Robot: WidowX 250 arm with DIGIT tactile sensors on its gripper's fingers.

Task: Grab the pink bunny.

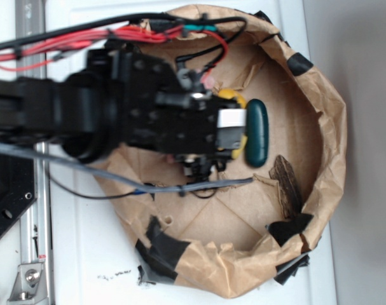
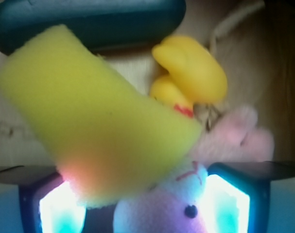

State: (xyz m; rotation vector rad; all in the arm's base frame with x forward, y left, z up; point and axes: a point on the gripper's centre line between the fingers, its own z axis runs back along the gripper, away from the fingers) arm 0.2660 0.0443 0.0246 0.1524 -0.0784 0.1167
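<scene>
While the arm hangs low over the paper-lined basket (image 1: 329,146), the wrist view shows the pink bunny (image 2: 186,194) lying between the two lit fingertips (image 2: 225,204) of my gripper (image 2: 142,208), its whitish face and one dark eye close to the lens and its pale ears trailing up to the right. The fingertips stand spread, one on each side of the plush body; I cannot tell whether either already touches it, and nothing is pinched yet.

A yellow sponge (image 2: 98,126) lies tilted across the left of that view, overlapping the bunny's head and reaching toward the left fingertip. The small yellow duck (image 2: 191,73) sits just beyond, near the ears, and a dark green oblong object (image 2: 89,19) lies at the far edge.

My judgement of the step in hand: this is the closing phase of the grab. To do it well, I would keep the jaws centred on the bunny's body rather than its ears, and close slowly so that the soft plush compresses evenly. The sponge is the main risk; its corner could be caught with the bunny or wedge against the left fingertip, so a slight shift away from it may help.

Count: one pink bunny, one sponge, one duck, one green object, one basket. In the exterior view the arm hides the bunny.
</scene>
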